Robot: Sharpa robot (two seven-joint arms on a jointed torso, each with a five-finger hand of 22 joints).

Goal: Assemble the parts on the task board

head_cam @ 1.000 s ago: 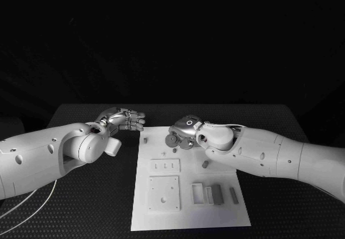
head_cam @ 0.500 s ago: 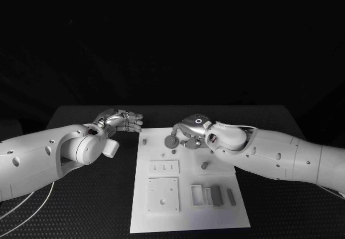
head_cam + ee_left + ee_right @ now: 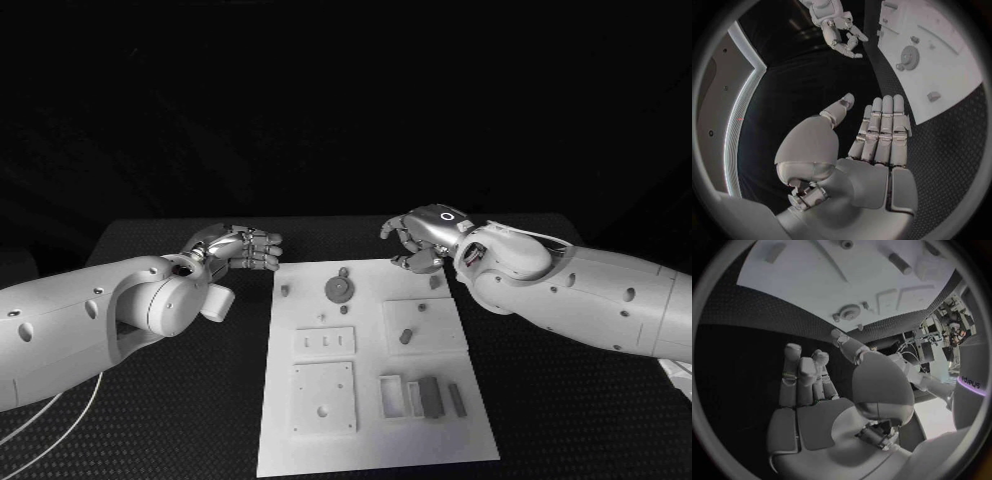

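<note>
Both robot hands hover empty, left robot hand [image 3: 245,246] seemingly flat-fingered, right robot hand [image 3: 423,236] loosely curled.

Small grey parts [image 3: 421,395] lie on the white task board [image 3: 447,430].

The task board [image 3: 378,372] lies flat on the black table [image 3: 173,400] and serves as the landmark. Beyond its far left corner the left hand [image 3: 240,246] hovers over the table, fingers [image 3: 265,249] nearly straight, nothing seen in them. Above the board's far right corner the right hand [image 3: 423,238] hangs with fingers loosely bent, also holding nothing visible. On the board, a round grey part [image 3: 339,288] sits near the far edge, and a dark upright block [image 3: 428,395] stands near the near right corner.
</note>
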